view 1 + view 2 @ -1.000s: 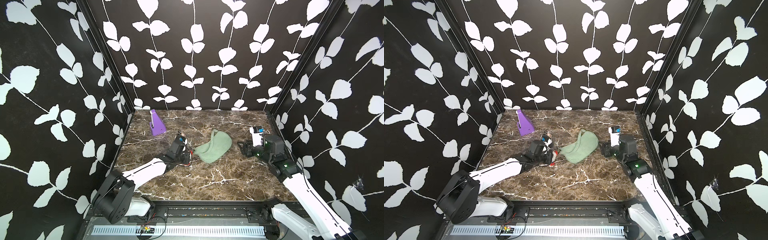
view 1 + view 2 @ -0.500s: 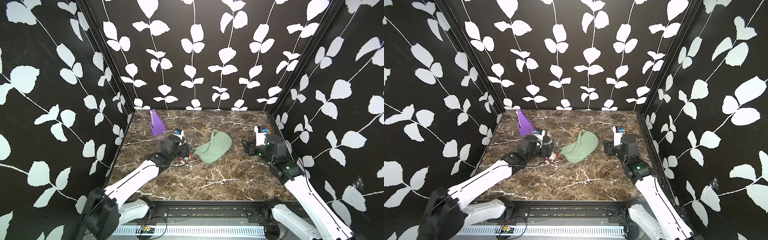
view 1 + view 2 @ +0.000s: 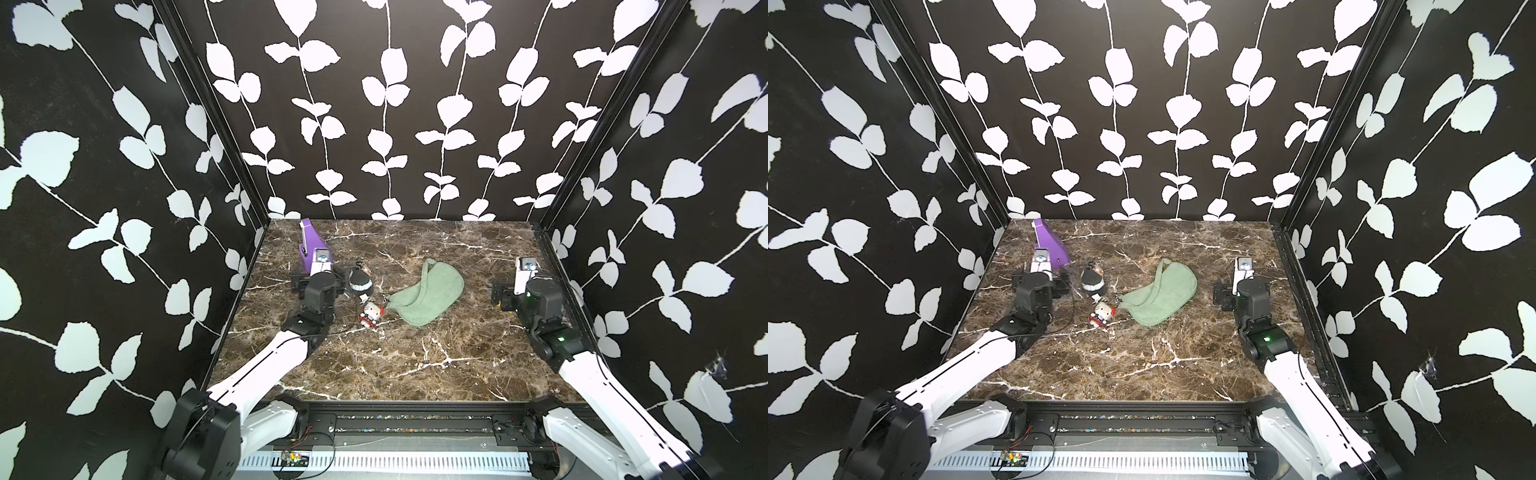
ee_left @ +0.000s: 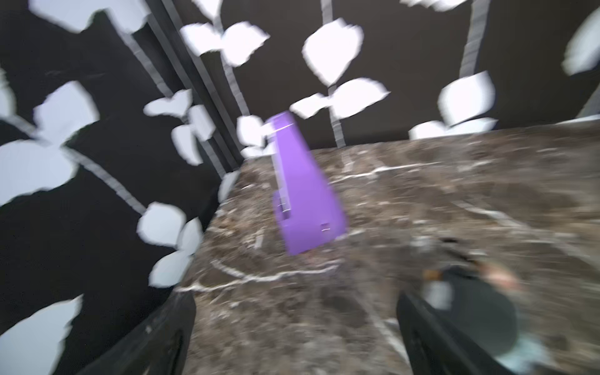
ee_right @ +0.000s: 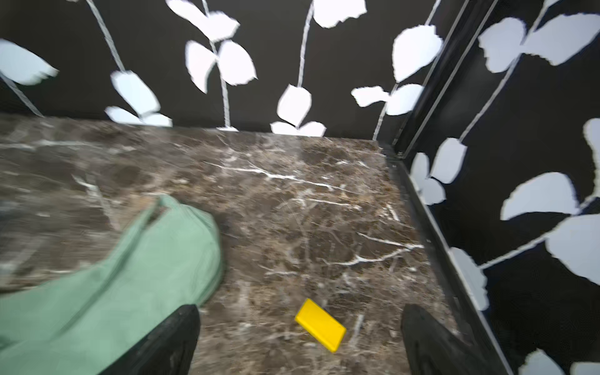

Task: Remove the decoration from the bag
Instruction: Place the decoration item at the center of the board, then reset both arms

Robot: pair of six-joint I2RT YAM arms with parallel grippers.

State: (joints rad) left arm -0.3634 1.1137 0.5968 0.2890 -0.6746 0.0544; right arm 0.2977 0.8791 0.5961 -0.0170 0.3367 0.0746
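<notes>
Our view of the sage-green crescent bag [image 3: 428,297]: it lies flat mid-way across the marble table [image 3: 415,365], its strap along the far edge. The long axis runs diagonally, the near tip pointing at a white cat charm [image 3: 371,312] beside the left arm. Left gripper [image 4: 297,341] and right gripper [image 5: 302,347] gape wide, holding nothing.

No text, label, brand, number or sign can be read in any view; nothing legible is shown.
</notes>
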